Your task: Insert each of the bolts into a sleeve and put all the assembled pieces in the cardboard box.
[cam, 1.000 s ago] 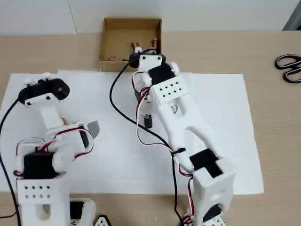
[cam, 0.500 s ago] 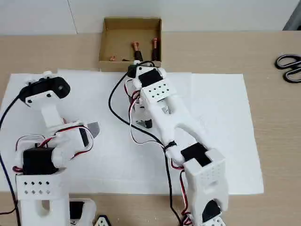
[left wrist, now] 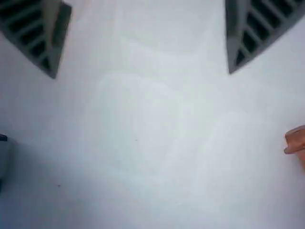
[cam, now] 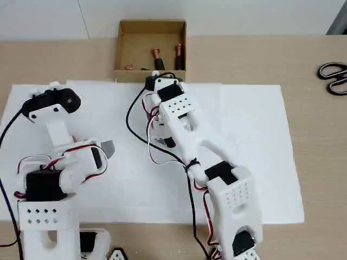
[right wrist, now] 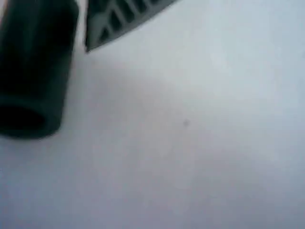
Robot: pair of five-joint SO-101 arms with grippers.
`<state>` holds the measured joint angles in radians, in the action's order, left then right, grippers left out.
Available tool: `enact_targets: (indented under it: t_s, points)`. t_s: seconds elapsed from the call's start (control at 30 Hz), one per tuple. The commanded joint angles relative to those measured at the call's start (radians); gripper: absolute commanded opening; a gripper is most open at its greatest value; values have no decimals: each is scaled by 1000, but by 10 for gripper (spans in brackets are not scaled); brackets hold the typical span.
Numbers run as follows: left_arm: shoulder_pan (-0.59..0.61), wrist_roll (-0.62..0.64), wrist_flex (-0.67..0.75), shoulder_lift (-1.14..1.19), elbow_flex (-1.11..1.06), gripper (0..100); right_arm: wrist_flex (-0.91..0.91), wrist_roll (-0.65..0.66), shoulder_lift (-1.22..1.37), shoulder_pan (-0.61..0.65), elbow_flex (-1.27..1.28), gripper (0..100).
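Left gripper (left wrist: 140,70): jaws spread wide, nothing between them, poised above the white paper sheet (cam: 255,151). In the left wrist view a small copper-coloured piece (left wrist: 296,143) lies on the sheet at the frame edge, well apart from the jaws (too little of it shows to identify it).

Right gripper (right wrist: 86,45): positioned low over the sheet, underneath its own arm in the high view. Whether it is closed or spread cannot be determined. A black sleeve (right wrist: 33,67) appears just beside it in the right wrist view, open end visible. Whether the sleeve is gripped or merely alongside cannot be determined either. In the high view a dark object shows under the arm near the middle of the sheet.

Cardboard box (cam: 122,49): located on the table (cam: 314,135) at the far edge of the sheet, directly beyond the right arm's wrist. Contents:
- Two assembled pieces, each a copper bolt in a dark sleeve, lying side by side near the right wall: first piece (cam: 157,58), second piece (cam: 178,56).
- One small copper item (cam: 129,67) near the front left corner, with a dark item just beside it.

Scissors (cam: 333,78): on the bare table at the far right, well apart from both arms.
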<state>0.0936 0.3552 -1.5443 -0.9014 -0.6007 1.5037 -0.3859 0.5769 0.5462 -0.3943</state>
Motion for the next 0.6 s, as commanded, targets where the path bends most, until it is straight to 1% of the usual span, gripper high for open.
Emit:
enact_targets:
  t_s: [0.0,0.1,0.3,0.57]
  points:
    - [3,-9,-3,-2,42,221,-28,-8,12,5,-11,255]
    - [3,-9,-3,-2,42,221,-56,-8,38,5,-11,217]
    - [3,-9,-5,-2,42,221,-102,-2,54,-2,-11,56]
    - [3,-9,-43,-2,41,221,-91,0,47,-18,-11,48]
